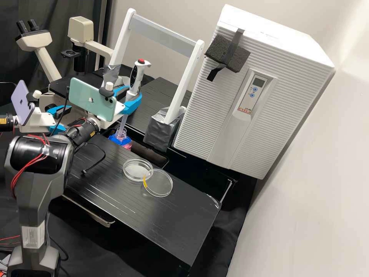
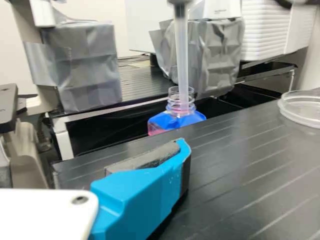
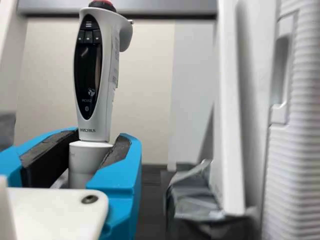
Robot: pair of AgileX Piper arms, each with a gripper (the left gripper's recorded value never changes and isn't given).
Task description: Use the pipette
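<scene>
My high camera stands off the arms above the black bench [image 1: 153, 207], looking forward and down at a middling slant, far enough back to take in the whole working area. The left wrist camera rides low, close over the benchtop, and faces along it toward the bottle [image 2: 175, 117] (the high view shares it). The right wrist camera looks roughly level, I think, and sits very near the pipette [image 3: 95, 75]. Its ribbed white unit [image 3: 295, 150] and tape-wrapped post foot [image 3: 192, 200] show from above too.

A laboratory, shown by a microscope [image 1: 45, 57], petri dishes [image 1: 137, 168] and black bench [image 1: 173, 219].
</scene>
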